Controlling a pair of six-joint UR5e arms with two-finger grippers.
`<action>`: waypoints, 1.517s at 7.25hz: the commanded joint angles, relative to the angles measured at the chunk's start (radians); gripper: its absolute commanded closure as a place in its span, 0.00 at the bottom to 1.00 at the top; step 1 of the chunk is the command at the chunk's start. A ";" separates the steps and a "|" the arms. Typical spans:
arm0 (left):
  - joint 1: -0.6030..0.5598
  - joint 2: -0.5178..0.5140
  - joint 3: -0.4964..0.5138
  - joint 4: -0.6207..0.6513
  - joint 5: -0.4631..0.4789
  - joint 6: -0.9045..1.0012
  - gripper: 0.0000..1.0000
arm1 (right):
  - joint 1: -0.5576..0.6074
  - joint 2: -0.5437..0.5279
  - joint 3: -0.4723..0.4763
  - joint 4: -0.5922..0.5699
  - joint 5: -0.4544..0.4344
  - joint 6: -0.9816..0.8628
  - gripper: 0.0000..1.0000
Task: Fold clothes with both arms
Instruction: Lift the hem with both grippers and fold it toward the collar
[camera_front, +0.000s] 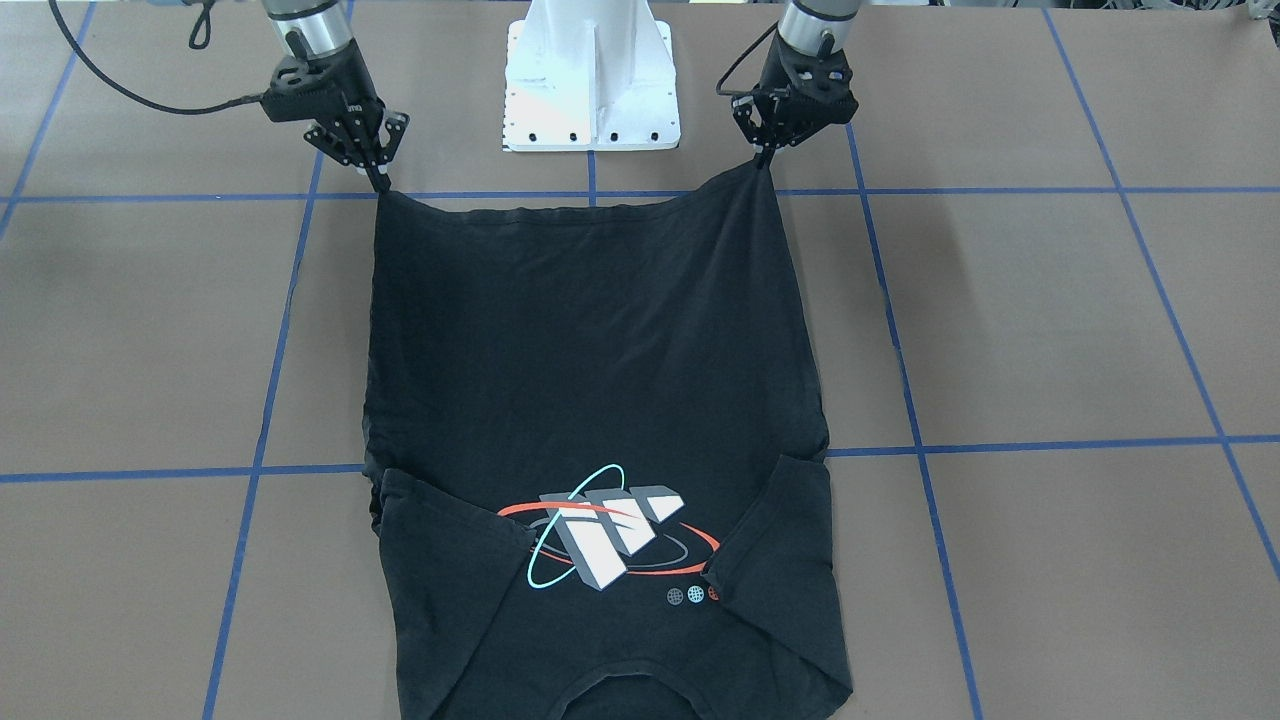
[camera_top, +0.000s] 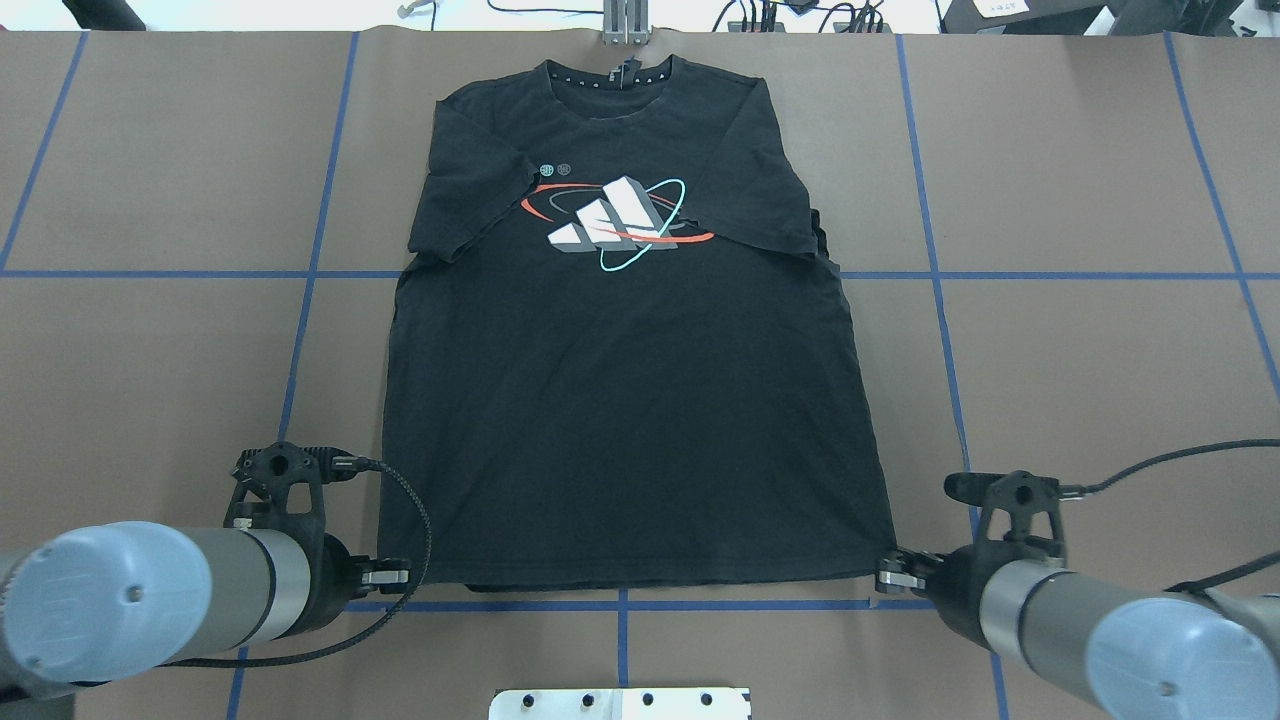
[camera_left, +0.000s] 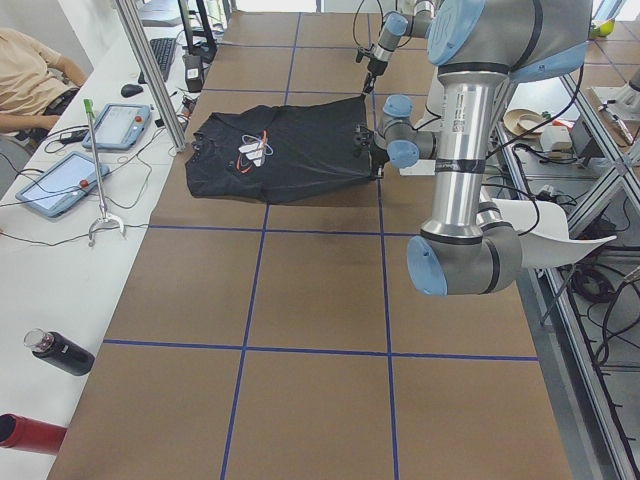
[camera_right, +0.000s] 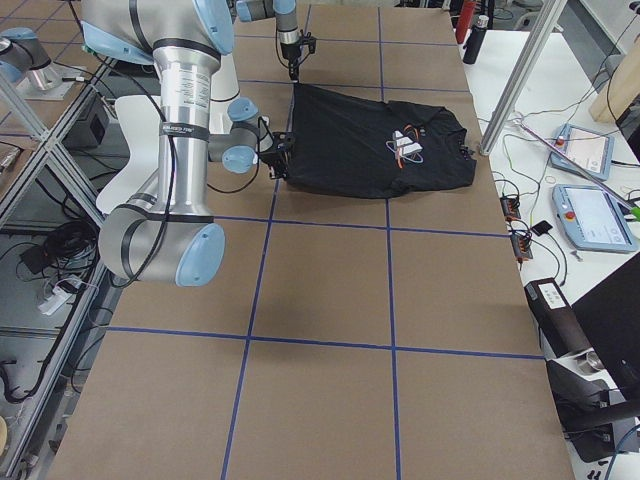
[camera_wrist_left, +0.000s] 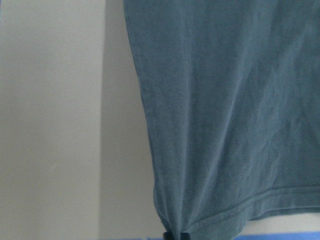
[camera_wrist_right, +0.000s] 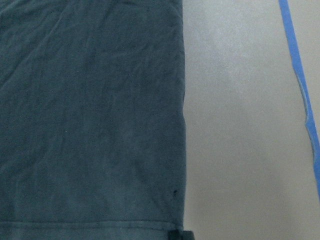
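T-shirt (camera_top: 620, 420) flat, logo up; left gripper (camera_front: 765, 158), right gripper (camera_front: 381, 182) pinch hem.

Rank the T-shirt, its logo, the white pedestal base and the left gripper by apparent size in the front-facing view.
1. The T-shirt, by far the largest.
2. The logo and the white pedestal base: about alike, and the base is cropped at the top edge, so unranked.
3. The left gripper, smallest.

no readable text, not even on t-shirt (camera_top: 620, 420).

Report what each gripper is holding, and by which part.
Both hold the black T-shirt: the left gripper pinches one bottom-hem corner, the right gripper the other, at the robot's end.
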 joint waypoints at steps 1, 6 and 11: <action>0.057 0.004 -0.151 0.114 -0.049 -0.003 1.00 | -0.034 -0.132 0.183 0.001 0.163 0.000 1.00; 0.103 -0.002 -0.206 0.159 -0.057 -0.039 1.00 | -0.023 -0.154 0.254 -0.004 0.189 -0.036 1.00; -0.152 -0.104 -0.036 0.156 0.039 0.089 1.00 | 0.279 0.119 0.016 -0.004 0.189 -0.109 1.00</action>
